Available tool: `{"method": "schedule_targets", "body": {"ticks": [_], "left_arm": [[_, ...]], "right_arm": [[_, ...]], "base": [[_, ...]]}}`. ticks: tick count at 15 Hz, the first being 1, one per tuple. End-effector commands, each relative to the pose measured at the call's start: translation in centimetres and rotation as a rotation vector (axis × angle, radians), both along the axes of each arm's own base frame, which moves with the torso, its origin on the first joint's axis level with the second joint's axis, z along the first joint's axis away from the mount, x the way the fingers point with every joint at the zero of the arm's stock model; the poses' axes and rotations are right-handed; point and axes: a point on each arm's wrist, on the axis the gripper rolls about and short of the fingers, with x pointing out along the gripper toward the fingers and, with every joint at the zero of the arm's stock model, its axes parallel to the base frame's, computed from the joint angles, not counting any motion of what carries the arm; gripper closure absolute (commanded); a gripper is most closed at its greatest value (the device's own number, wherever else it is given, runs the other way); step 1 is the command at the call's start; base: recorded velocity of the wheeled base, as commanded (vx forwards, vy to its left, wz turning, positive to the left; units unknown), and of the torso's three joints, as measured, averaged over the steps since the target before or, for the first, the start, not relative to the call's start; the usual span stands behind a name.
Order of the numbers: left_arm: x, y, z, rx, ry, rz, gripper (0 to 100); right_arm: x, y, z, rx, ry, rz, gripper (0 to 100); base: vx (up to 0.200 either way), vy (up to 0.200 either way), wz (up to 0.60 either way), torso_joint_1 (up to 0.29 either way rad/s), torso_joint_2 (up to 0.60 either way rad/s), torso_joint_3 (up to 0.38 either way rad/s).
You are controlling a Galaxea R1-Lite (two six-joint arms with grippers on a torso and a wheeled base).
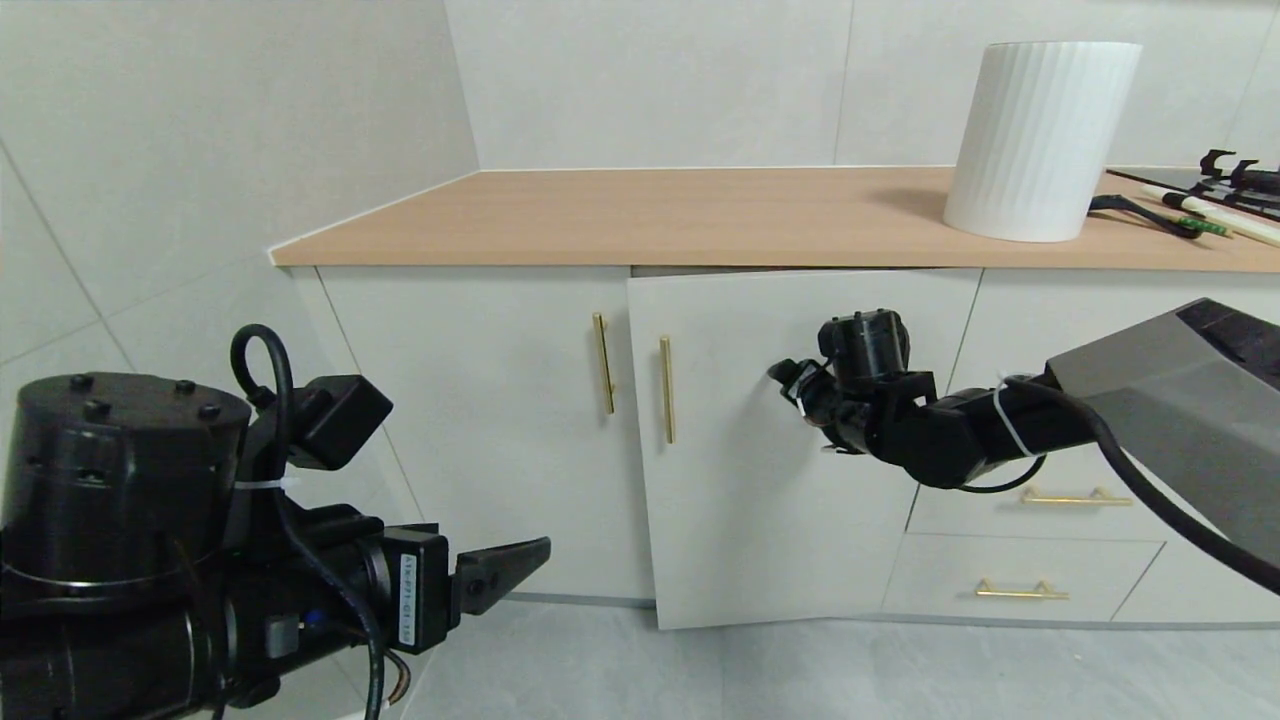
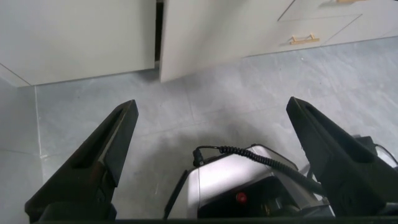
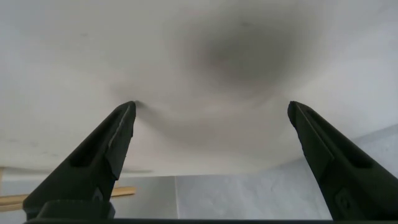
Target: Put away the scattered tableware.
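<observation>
Bearing utensils (image 1: 1182, 202), wooden countertop (image 1: 650, 215) over white cabinets (image 1: 480, 420), tiled walls (image 1: 200, 150) behind.

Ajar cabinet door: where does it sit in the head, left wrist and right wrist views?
Head: cabinet door at centre, below the counter.
Left wrist: its lower corner, beyond the open left gripper, above the floor.
Right wrist: its face, close ahead of the open right gripper.
Shared landmark: the grey floor.

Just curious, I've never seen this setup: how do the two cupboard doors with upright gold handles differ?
The left door sits shut and flush; the right door hangs ajar, its handle edge swung outward. The open right claw is close before the right door, not the left door. Both are pale, each with an upright gold handle.
</observation>
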Motion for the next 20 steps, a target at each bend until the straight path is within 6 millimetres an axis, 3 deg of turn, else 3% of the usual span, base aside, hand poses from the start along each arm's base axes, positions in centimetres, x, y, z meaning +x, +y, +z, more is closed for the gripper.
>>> {"method": "schedule_targets", "body": {"ticks": [1,9,14,16,17,20], "left_arm": [[0.0,0.0,0.0,0.001,0.001,0.001,0],[0.0,0.0,0.0,0.001,0.001,0.001,0],[0.0,0.0,0.0,0.000,0.000,0.001,0],[0.0,0.0,0.0,-0.001,-0.001,0.001,0],[0.0,0.0,0.1,-0.003,-0.004,0.001,0],[-0.5,0.3,0.6,-0.017,-0.029,0.003,0]], "right_arm": [[0.8,-0.1,-0.9,-0.006,0.006,-0.020,0],[2.6,-1.3,-1.7,-0.033,-0.015,-0.131,0],[2.0,-1.4,-0.3,-0.025,-0.031,-0.128,0],[0.6,-1.5,0.9,-0.020,-0.034,-0.106,0],[-1.3,-1.4,2.7,-0.002,-0.039,-0.048,0],[-8.8,-4.5,9.6,-0.023,-0.127,0.136,0]], "base": [[0.000,0.000,0.00,0.000,0.00,0.000],[0.000,0.000,0.00,0.000,0.00,0.000],[0.000,0.000,0.00,0.000,0.00,0.000],[0.000,0.000,0.00,0.000,0.00,0.000],[0.000,0.000,0.00,0.000,0.00,0.000],[0.000,0.000,0.00,0.000,0.00,0.000]]}}
